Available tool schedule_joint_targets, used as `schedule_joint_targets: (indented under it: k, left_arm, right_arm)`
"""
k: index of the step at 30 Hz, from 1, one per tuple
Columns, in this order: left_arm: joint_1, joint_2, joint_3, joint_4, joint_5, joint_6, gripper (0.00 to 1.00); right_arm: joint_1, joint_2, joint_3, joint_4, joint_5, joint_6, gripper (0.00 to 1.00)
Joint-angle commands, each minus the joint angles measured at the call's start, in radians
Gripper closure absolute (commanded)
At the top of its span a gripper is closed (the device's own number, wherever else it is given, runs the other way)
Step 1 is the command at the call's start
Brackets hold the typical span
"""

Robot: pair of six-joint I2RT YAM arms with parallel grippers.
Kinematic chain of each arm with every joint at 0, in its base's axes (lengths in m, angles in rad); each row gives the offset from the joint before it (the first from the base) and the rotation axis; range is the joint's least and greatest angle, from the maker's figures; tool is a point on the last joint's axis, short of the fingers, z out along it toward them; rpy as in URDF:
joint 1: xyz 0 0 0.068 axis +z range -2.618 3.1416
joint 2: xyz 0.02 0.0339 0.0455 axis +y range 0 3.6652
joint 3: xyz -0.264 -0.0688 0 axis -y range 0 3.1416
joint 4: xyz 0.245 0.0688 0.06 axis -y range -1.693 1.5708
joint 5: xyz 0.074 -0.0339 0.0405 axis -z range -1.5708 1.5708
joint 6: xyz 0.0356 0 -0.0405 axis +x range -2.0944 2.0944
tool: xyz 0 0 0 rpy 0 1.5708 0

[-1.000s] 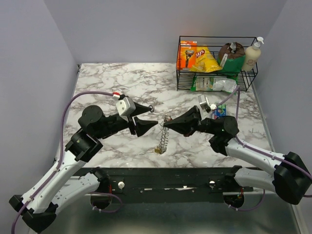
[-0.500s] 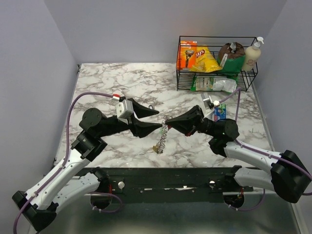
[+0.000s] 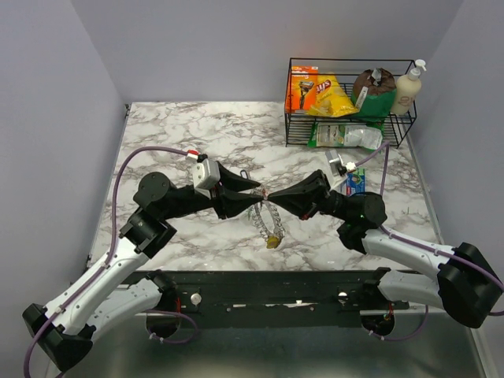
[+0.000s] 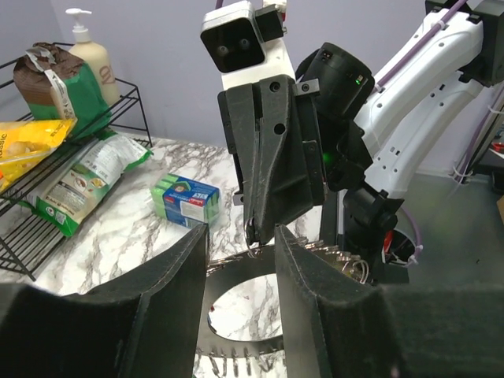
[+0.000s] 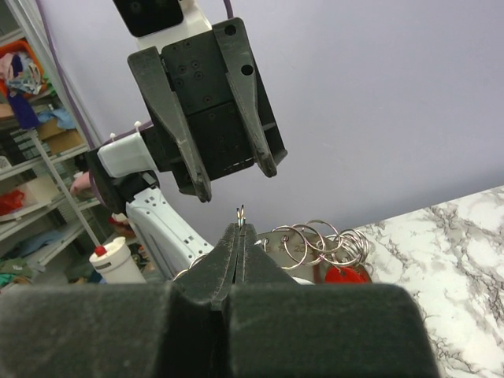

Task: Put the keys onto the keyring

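The keyring (image 3: 268,217) hangs above the marble table between both grippers, with its yellow-gold piece (image 3: 273,240) lowest. My right gripper (image 3: 270,197) is shut on its wire, which pokes up from the closed tips in the right wrist view (image 5: 240,214). Several small rings (image 5: 315,240) and a red key head (image 5: 346,274) hang just behind. My left gripper (image 3: 257,196) is open, its fingers (image 4: 169,291) on either side of the keyring's band (image 4: 236,319) and the right gripper's tip (image 4: 256,235). Blue and green keys are hidden.
A small dark oval clip (image 3: 245,174) lies on the table behind the left fingers. A blue-green sponge pack (image 3: 354,181) lies by the right arm. A black wire basket (image 3: 350,130) with snacks and a soap bottle stands at the back right.
My left gripper has moved right until its open fingers are around the keyring at the right gripper's tip. The keyring has swung, and its gold piece now hangs further right.
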Motion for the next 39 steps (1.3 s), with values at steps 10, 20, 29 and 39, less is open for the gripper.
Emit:
schedule_joint_targets:
  k: [10,20,29,39]
  left_arm:
    - [-0.001,0.004,-0.035,0.026,0.047,0.001,0.56]
    - [-0.002,0.028,-0.024,0.022,0.061,-0.004,0.64]
    - [-0.004,0.045,-0.016,0.008,0.063,-0.007,0.74]
    - [-0.010,0.056,-0.004,0.010,0.043,-0.002,0.85]
  right_arm:
    - [-0.002,-0.032,0.000,0.306,0.054,0.007,0.99]
    - [-0.002,-0.029,-0.003,0.306,0.058,0.008,0.99]
    - [-0.001,-0.026,-0.004,0.307,0.058,0.007,0.99]
    - [-0.001,-0.017,-0.007,0.313,0.052,0.010,0.99]
